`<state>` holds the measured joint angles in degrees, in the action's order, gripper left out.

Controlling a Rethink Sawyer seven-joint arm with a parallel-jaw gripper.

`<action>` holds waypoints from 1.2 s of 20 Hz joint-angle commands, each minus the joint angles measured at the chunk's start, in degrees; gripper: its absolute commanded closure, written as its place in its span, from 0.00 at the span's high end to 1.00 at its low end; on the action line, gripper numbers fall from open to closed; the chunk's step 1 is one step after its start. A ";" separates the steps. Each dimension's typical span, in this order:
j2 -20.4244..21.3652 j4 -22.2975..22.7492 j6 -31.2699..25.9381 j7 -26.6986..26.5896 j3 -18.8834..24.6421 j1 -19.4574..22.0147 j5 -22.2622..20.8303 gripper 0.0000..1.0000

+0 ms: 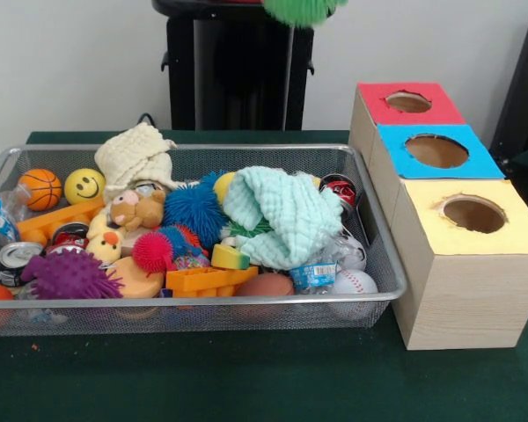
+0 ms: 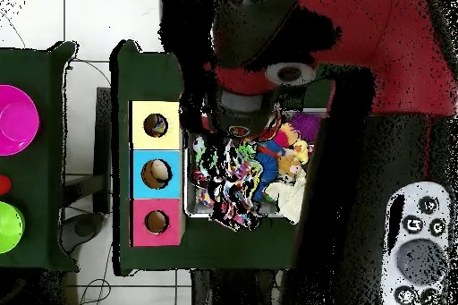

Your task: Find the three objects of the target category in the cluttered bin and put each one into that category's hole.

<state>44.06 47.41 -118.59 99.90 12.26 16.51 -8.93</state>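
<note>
Bin (image 1: pixel 383 264): fine wire mesh, metal, with a smooth bright rim.
Table cover (image 1: pixel 246 378): dark green cloth, matt, felt-like.
Box (image 1: pixel 462 299): pale wood-grain sides, matt; flat red, blue and yellow tops like paper, holes with rough-cut edges.
Mint cloth (image 1: pixel 282 215): soft, waffle-textured fabric.
Cream cloth (image 1: pixel 136 154): knitted, nubbly.
Spiky balls, purple (image 1: pixel 69 274), blue (image 1: pixel 194 209), pink (image 1: pixel 152 251): rubbery, bristled.
Smiley ball (image 1: pixel 84 185): smooth, matt foam look.
Basketball (image 1: pixel 40 188): pebbled, matt.
Baseball (image 1: pixel 355 281): white, smooth, stitched.
Cans (image 1: pixel 16 257): shiny metal.
Teddy (image 1: pixel 137 209): plush.
Orange blocks (image 1: pixel 209 280): glossy plastic.
</note>
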 commanded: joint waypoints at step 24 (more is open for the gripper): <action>0.34 0.14 12.87 4.54 1.43 0.75 0.74 0.00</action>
<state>49.15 61.25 -84.21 99.90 9.40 16.64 -6.76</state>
